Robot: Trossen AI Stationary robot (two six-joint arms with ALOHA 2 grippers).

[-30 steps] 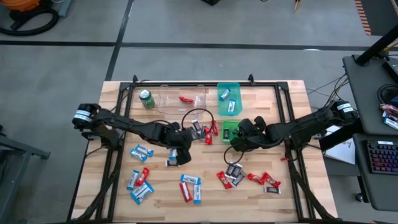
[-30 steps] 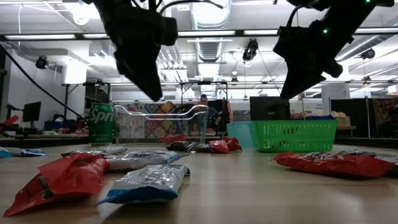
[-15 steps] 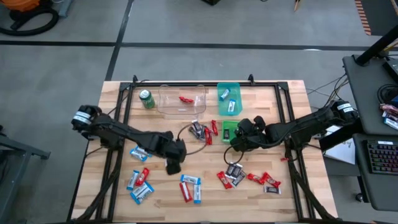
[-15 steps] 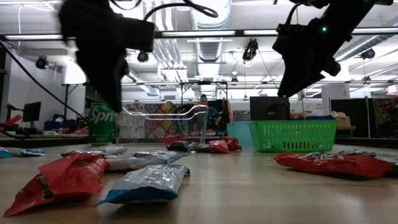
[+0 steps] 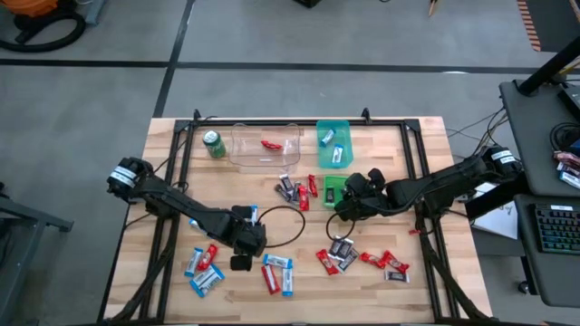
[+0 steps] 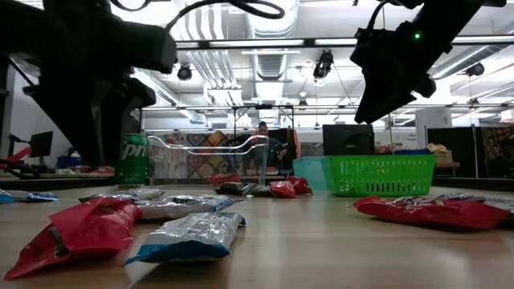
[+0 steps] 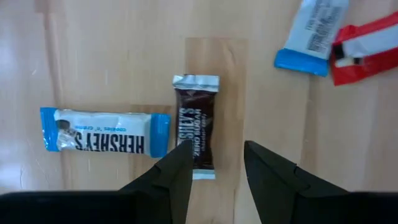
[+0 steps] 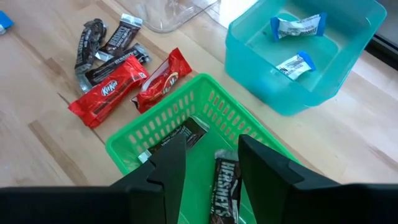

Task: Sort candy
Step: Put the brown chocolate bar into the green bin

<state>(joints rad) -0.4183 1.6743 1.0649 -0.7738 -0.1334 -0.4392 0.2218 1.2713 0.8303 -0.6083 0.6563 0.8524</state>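
- a robotics lab or industrial test space, seen from overhead and at counter height.
- a wooden counter (image 5: 426,285) stands on a grey concrete floor (image 5: 272,36) marked with dark lines.
- exposed silver ductwork (image 6: 269,20) and strip lights (image 6: 265,42) run across an open ceiling.
- a side desk with a keyboard (image 5: 555,226) and loose cables (image 5: 36,32) sit nearby.
- monitors (image 6: 348,140) and equipment stands fill the room behind.
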